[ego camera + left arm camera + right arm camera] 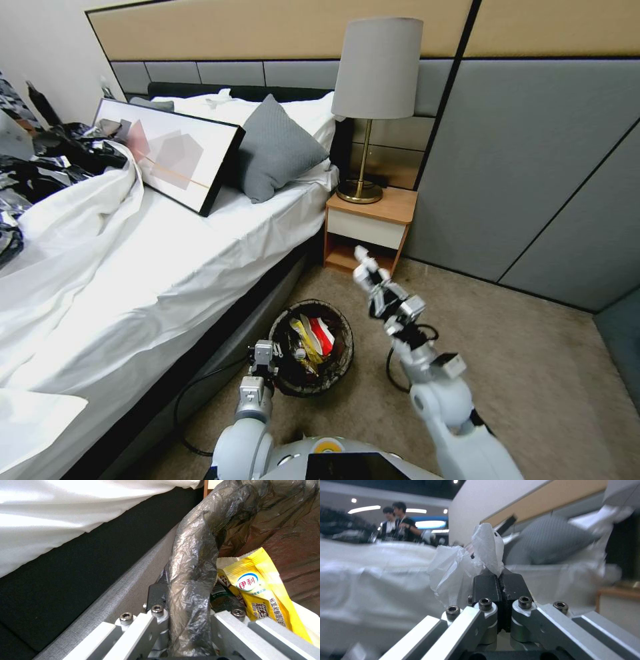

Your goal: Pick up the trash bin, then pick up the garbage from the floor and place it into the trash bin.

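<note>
The left gripper (265, 360) clamps the bin (311, 347) rim at 9 o'clock, steadying it, while the right gripper (500, 576), pinching tissue (466, 560), moves toward the bin to drop it.

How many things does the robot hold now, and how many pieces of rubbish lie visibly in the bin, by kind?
Held by the left tool: trash bin, 1
Held by the right tool: white tissue, 1
Yellow wrappers visible in the bin: yellow wrapper, 1
Red-and-white pieces visible in the bin: red-and-white piece, 1
Total: 4; deeper pieces cannot be told apart.
</note>
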Robot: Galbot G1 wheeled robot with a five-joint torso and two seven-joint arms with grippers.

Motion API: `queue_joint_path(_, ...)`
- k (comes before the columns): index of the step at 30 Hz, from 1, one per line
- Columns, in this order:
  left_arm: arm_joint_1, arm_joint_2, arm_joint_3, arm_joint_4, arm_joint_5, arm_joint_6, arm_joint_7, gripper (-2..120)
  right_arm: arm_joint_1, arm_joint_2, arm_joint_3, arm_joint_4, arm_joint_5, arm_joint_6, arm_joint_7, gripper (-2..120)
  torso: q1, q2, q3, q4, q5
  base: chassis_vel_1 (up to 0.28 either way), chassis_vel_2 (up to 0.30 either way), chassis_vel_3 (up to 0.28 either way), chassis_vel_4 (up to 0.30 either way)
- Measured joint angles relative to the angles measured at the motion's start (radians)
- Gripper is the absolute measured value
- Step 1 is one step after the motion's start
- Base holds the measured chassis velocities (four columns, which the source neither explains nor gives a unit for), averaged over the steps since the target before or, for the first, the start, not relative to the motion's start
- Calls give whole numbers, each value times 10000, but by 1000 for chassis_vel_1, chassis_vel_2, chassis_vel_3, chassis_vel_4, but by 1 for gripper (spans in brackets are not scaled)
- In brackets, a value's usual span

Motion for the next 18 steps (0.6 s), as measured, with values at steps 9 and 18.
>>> queue_joint_path(9,-6,-37,28,3,27,0,10,1,14,84,-1048,-1946,-636,295,238,0,0,-1,0,2,-26,0,0,0,0)
queue_joint_path(18,36,-47,118,2,102,0,14,1,564,149,-1206,-2790,-623,227,480,0,1,0,0,-1,2,0,0,0,0)
